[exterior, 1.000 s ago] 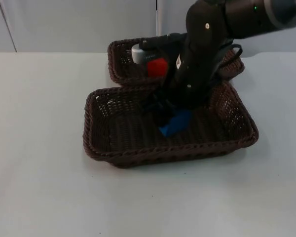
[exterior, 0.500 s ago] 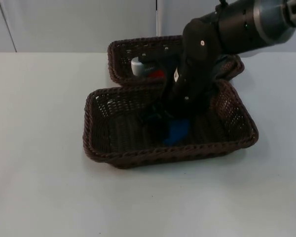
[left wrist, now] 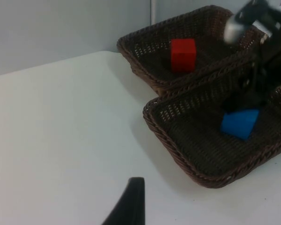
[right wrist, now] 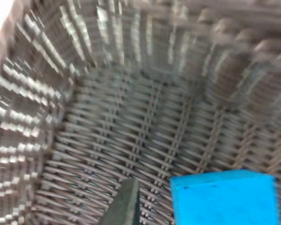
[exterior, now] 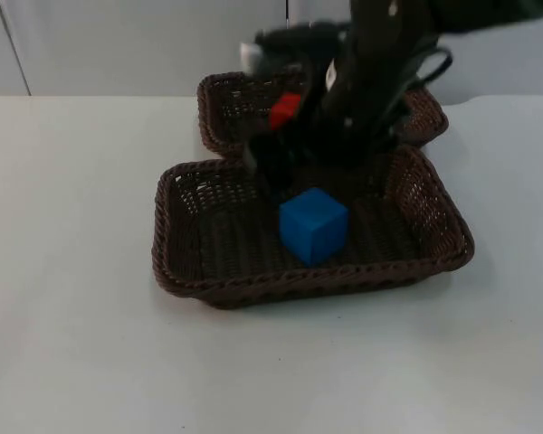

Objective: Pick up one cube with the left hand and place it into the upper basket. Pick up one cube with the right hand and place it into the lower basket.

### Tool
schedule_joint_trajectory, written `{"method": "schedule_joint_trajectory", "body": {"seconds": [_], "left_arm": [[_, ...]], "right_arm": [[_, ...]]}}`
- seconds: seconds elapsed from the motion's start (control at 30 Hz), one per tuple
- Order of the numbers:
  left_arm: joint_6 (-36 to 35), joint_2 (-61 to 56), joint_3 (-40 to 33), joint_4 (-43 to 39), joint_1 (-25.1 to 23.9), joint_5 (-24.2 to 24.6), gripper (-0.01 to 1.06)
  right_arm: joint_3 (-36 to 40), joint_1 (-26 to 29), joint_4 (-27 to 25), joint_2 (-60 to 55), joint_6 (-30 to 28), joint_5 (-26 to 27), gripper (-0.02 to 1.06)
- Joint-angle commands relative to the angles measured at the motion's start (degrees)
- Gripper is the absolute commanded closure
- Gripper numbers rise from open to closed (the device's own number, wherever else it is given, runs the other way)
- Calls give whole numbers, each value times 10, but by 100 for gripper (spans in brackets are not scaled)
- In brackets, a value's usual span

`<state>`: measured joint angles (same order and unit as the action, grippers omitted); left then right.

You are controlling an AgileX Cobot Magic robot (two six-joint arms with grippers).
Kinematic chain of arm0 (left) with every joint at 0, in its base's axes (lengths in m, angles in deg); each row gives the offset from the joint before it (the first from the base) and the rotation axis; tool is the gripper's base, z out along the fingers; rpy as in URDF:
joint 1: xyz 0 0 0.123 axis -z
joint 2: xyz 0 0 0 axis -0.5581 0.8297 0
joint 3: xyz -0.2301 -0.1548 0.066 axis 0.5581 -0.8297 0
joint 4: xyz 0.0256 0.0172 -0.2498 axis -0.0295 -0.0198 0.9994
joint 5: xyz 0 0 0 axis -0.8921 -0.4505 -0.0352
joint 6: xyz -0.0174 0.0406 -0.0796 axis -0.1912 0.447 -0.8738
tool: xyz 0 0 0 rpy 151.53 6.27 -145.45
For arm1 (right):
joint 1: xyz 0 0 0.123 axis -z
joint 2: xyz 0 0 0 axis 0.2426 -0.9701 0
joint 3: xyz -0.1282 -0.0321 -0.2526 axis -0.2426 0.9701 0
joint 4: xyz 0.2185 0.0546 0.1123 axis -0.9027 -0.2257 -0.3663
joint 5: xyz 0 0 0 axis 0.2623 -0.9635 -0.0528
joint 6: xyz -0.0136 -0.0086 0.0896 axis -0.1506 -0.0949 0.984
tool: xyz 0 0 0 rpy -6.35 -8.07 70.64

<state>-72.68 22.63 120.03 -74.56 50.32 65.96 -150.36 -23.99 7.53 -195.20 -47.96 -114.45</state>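
Resting on the woven floor of the lower basket (exterior: pixel 176 235), the blue cube (exterior: pixel 313 224) sits free, a little right of the middle and near the front wall. The red cube (exterior: pixel 286 109) lies in the upper basket (exterior: pixel 219 108), just behind the shared rims. Both cubes seem to be placed, so the task looks nearly finished.

The right gripper (exterior: pixel 276 167) hangs above the back of the lower basket, just behind the blue cube and not touching it. Its fingers are partly open, dark against the dark wicker. The left arm waits off to the side; one left fingertip (left wrist: pixel 133 201) stands over the bare white table (exterior: pixel 72 271), and I cannot tell if the left gripper is open or closed.

The blue cube looks light and stiff, with smooth flat faces and sharp edges — probably a little slippery. If it must be taken again, I would pinch two opposite side faces from above. The wicker floor is uneven, so the cube may tip if pushed.
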Motion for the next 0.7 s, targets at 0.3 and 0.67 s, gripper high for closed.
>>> {"method": "schedule_joint_trajectory", "body": {"seconds": [0.3, 0.67], "left_arm": [[-4, -3, -2, 3, 2, -4, 15], [-4, -3, -2, 1, 2, -4, 15]], "right_arm": [[-4, 1, 2, 143, -9, -66, 16], [34, 1, 1, 246, -9, -62, 16]]}}
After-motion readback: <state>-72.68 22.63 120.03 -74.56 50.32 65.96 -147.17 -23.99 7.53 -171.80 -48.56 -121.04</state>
